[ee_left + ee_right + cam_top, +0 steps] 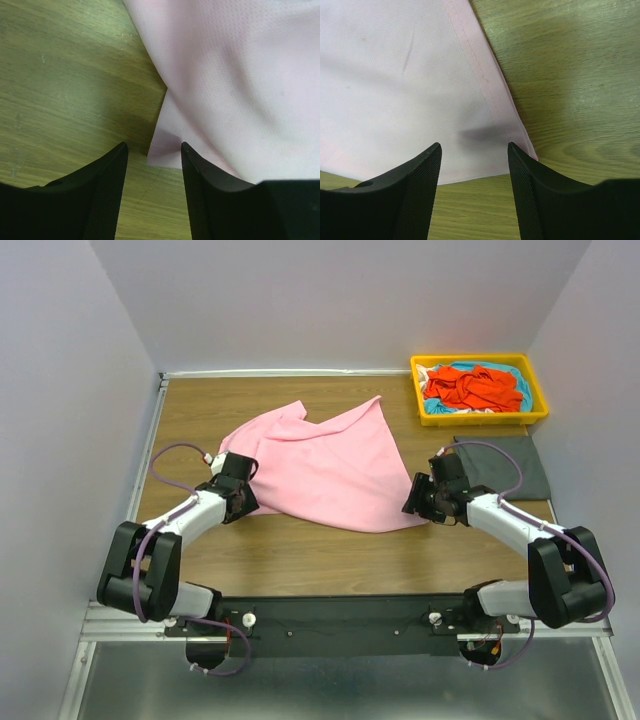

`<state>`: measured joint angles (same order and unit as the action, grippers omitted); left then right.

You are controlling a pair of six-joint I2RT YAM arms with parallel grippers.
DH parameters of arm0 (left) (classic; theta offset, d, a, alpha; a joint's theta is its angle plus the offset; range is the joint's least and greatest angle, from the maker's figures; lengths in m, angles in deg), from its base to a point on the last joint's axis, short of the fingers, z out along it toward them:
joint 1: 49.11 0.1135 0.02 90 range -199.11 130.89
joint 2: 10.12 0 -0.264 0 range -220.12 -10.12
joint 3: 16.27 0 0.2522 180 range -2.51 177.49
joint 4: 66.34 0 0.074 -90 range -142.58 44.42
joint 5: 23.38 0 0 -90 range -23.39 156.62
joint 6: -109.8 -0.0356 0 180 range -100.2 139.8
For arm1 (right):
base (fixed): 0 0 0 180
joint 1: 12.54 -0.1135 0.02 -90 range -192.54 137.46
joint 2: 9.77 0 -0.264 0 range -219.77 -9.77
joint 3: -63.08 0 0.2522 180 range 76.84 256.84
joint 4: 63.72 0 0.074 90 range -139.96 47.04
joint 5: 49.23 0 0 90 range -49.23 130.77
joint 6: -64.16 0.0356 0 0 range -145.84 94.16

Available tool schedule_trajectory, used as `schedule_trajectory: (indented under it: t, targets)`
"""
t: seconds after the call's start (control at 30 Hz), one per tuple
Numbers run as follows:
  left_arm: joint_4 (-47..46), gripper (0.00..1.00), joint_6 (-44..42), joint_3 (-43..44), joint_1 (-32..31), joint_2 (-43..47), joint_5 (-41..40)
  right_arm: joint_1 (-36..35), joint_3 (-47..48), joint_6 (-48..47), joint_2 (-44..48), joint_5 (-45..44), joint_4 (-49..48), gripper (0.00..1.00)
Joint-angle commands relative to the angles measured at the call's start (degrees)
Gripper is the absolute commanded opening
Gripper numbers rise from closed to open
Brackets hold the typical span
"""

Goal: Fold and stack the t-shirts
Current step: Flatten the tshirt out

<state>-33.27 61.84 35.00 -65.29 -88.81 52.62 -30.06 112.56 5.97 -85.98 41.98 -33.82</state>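
Note:
The light pink t-shirt (320, 465) lies spread and rumpled on the table's middle. My left gripper (240, 502) is open at its near left corner; in the left wrist view that corner (165, 150) lies just ahead of the jaws (153, 150). My right gripper (415, 502) is open at its near right corner, whose hem (485, 85) runs ahead of the jaws (474, 150). The dark grey t-shirt (510, 468) lies folded flat at right. The orange-red t-shirt (470, 388) lies crumpled on the turquoise one (518, 382) in the tray.
A yellow plastic tray (478, 418) stands at the back right of the wooden table (330, 560). White walls close in the back and sides. The arms' base rail runs along the near edge.

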Motion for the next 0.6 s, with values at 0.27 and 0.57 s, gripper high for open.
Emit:
schedule_trajectory:
  t: [0.27, 0.57]
  targets:
    - [-0.3, 0.35, -2.3, -0.3, 0.0, -2.6, 1.3, 0.4, -0.1, -0.3, 1.1, -0.9, 0.3, 0.63]
    - [2.7, 0.00, -3.0, 1.6, -0.1, -1.6, -0.1, 0.3, -0.2, 0.4, 4.5, -5.7, 0.6, 0.63]
